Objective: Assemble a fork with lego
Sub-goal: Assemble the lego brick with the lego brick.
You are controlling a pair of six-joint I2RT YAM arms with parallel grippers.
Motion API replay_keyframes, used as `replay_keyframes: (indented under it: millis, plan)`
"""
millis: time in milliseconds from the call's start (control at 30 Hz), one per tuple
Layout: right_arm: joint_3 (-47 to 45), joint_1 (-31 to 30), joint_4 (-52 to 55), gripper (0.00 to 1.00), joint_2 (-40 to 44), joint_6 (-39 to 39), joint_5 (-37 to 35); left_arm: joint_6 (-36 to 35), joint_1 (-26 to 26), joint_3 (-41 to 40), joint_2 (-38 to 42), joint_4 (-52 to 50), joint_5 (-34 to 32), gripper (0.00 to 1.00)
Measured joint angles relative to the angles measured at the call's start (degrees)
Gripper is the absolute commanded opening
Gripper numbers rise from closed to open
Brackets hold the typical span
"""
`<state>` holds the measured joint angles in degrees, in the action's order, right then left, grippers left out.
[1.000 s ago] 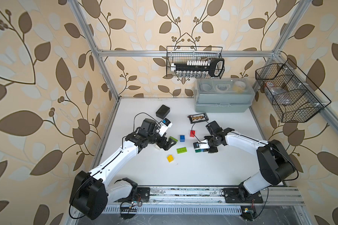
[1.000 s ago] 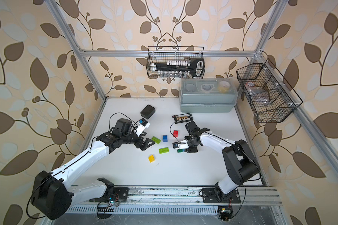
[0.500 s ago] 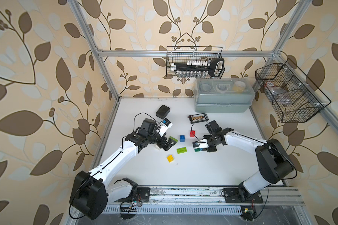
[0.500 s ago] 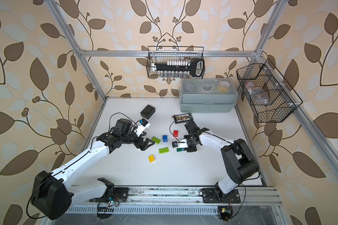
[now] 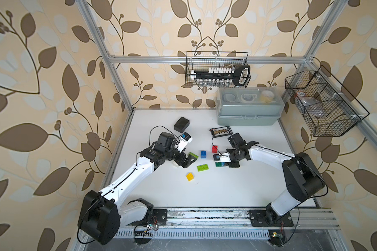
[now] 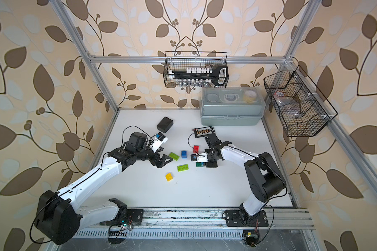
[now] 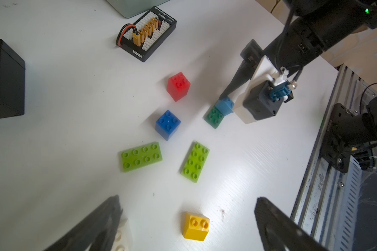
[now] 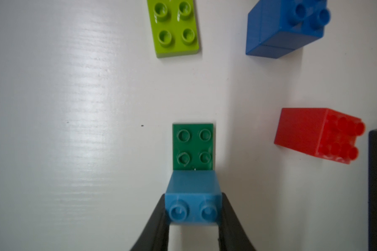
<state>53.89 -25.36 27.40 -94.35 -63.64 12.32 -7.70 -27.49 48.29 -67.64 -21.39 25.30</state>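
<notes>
Tabletop [image 5: 237, 187]: white, flat.
Grey storage box [image 5: 248, 113]: 1 o'clock, at the back edge.
Black box [image 5: 181, 124]: 11 o'clock.
Blue brick [image 5: 203, 153]: near centre; the places below are read from it.
Connector board [image 5: 221, 131]: 1 o'clock.
Red brick [image 5: 214, 149]: 2 o'clock, close by.
Dark-green brick [image 5: 218, 164]: 4 o'clock.
Lime brick [image 6: 174, 155]: 9 o'clock.
Second lime brick [image 5: 203, 167]: 6 o'clock.
Yellow brick [image 5: 190, 176]: 7 o'clock.
White brick [image 7: 123, 235]: 8 o'clock, partly hidden.

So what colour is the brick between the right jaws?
The brick is light blue, clearest in the right wrist view.

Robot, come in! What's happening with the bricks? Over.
Right fingers shut on light-blue brick, atop end of dark-green brick. Left fingers open, empty, white brick beside one. Red brick nearby, not blocking.
</notes>
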Motion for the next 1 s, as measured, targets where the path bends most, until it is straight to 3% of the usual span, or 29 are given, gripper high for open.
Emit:
replay_keyframes:
  millis: [467,1000]
  plan:
    - [-3.0,2.2,-1.1,0.01,2.4,9.6,0.6,-0.9,0.0,1.3,-1.1,-0.7,0.5,0.99]
    - [0.5,4.0,2.5,0.01,-0.6,3.7,2.2,-1.8,0.0,2.3,-2.8,-1.6,0.9,0.99]
